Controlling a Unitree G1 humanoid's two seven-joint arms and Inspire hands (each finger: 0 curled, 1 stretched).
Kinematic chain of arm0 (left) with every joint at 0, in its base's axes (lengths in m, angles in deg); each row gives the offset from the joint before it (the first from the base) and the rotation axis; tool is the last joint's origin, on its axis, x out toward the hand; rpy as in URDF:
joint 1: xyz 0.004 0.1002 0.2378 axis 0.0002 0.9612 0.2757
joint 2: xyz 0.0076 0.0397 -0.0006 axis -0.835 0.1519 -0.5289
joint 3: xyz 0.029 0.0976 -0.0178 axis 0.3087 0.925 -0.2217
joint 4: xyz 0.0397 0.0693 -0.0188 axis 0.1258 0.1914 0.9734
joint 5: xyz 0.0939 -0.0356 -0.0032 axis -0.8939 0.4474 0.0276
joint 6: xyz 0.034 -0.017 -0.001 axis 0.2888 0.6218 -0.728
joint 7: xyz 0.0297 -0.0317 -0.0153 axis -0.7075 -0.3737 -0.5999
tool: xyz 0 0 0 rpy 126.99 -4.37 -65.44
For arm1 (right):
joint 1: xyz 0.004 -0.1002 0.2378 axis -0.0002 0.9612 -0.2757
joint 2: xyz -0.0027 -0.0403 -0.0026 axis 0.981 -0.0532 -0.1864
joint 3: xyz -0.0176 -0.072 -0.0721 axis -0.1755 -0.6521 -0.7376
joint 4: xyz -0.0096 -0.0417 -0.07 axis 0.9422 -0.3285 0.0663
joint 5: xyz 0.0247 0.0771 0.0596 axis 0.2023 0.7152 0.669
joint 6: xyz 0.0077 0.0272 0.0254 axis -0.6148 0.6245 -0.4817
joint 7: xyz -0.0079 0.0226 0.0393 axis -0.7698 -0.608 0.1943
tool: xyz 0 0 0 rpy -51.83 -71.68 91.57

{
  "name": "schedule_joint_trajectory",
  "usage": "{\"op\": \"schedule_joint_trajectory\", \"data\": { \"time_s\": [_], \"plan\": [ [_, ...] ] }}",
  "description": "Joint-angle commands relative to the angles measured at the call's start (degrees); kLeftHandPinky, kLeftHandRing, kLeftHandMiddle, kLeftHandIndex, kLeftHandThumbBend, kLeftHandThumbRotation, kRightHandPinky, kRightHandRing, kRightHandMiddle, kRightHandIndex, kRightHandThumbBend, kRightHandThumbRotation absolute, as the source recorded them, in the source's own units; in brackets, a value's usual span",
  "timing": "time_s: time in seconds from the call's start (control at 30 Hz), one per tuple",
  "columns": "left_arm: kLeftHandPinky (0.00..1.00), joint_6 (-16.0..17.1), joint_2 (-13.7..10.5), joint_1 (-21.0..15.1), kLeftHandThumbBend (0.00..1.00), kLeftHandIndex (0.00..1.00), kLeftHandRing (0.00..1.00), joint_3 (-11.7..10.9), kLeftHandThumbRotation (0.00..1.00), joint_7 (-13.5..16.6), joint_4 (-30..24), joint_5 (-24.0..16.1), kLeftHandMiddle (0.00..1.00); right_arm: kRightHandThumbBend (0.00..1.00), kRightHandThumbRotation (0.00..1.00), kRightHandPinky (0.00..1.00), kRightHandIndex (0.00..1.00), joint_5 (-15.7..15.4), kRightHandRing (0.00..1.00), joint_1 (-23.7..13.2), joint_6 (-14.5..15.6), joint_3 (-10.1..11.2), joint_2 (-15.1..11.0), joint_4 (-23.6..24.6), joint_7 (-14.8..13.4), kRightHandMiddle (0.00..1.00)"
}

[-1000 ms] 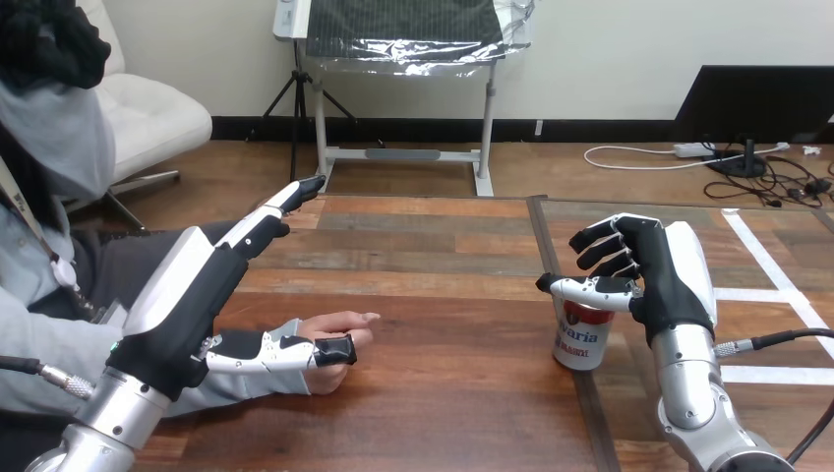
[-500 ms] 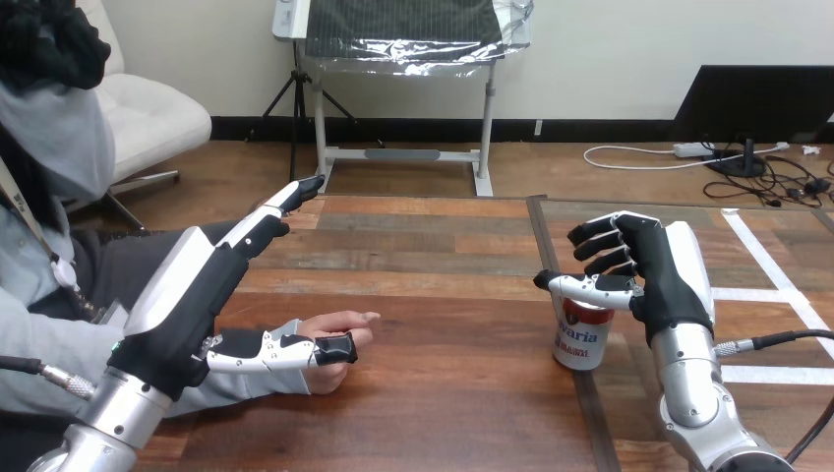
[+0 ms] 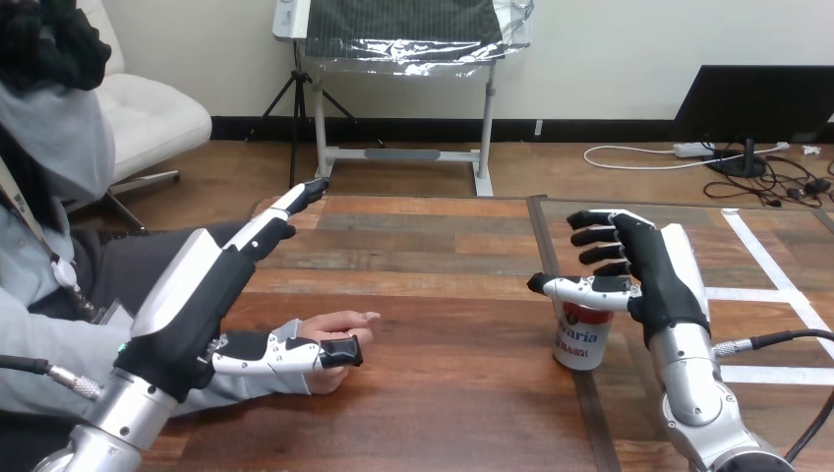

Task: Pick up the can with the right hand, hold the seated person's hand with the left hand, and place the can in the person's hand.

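While the can stands upright at the right of the table, the right hand is around its upper part, fingers opening. Near left, the left hand, fingers straight, reaches over the person's hand, likely to steady it.

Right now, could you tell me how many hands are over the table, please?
3. The robot's left hand at the left; the person's hand on the table beside its thumb; the robot's right hand at the right, by the can. Another hand may be hidden.
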Motion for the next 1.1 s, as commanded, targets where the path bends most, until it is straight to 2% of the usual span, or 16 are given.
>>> {"op": "schedule_joint_trajectory", "data": {
  "time_s": [0.0, 0.17, 0.4, 0.43, 0.73, 1.07],
  "plan": [
    [0.85, 1.62, -0.17, -3.55, 1.00, 0.94, 0.93, 0.31, 0.46, 1.09, -0.59, 1.21, 0.94, 1.00, 0.02, 0.68, 0.78, 1.89, 0.73, -3.67, -1.42, 1.34, 0.17, 3.09, 0.96, 0.75],
    [0.86, 1.77, -0.12, -3.54, 1.00, 0.95, 0.94, 0.42, 0.47, 1.49, -0.25, 1.04, 0.94, 1.00, 0.07, 0.73, 0.81, 3.36, 0.77, -3.53, -1.52, 1.92, 0.34, 3.23, 2.52, 0.78],
    [0.86, 1.73, -0.01, -3.39, 1.00, 0.95, 0.94, 0.53, 0.47, 1.25, -0.06, 1.58, 0.94, 1.00, 0.15, 0.80, 0.85, 3.80, 0.82, -3.15, -2.06, 2.16, 0.00, 3.15, 4.43, 0.82],
    [0.86, 1.76, 0.02, -3.38, 1.00, 0.95, 0.94, 0.53, 0.47, 1.26, -0.03, 1.61, 0.94, 1.00, 0.19, 0.82, 0.86, 3.79, 0.84, -3.09, -2.21, 2.11, -0.04, 3.18, 4.55, 0.84],
    [0.86, 2.36, 0.28, -3.26, 1.00, 0.95, 0.94, 0.59, 0.47, 1.60, 0.60, 1.61, 0.94, 1.00, 0.31, 0.90, 0.93, 3.76, 0.92, -2.56, -2.51, 2.03, -0.24, 3.21, 5.47, 0.91],
    [0.86, 2.50, 0.28, -2.89, 1.00, 0.95, 0.94, 0.65, 0.49, 1.64, 0.74, 1.55, 0.94, 1.00, 0.38, 0.93, 0.99, 3.67, 0.96, -1.96, -2.49, 1.96, -0.27, 3.07, 5.98, 0.96]
  ]
}}
